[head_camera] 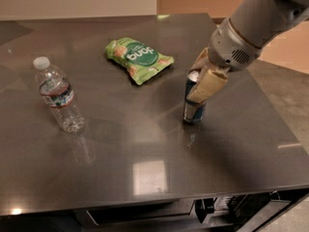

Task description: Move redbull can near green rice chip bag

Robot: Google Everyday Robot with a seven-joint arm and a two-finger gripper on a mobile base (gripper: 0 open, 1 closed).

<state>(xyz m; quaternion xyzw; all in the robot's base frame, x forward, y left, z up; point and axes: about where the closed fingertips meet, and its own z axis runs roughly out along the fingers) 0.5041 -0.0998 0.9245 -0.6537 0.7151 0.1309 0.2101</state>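
Observation:
The redbull can, blue and silver, stands upright on the dark table, right of centre. My gripper comes down from the upper right and is shut on the can's upper part. One tan finger covers its front and the other shows behind its top. I cannot tell whether the can's base touches the table or hangs just above it. The green rice chip bag lies flat to the far left of the can, with a gap of about one can's height between them.
A clear plastic water bottle with a white cap stands at the left of the table. The table's right edge is close to the arm, and its front edge runs along the bottom. Dark equipment sits below the front edge.

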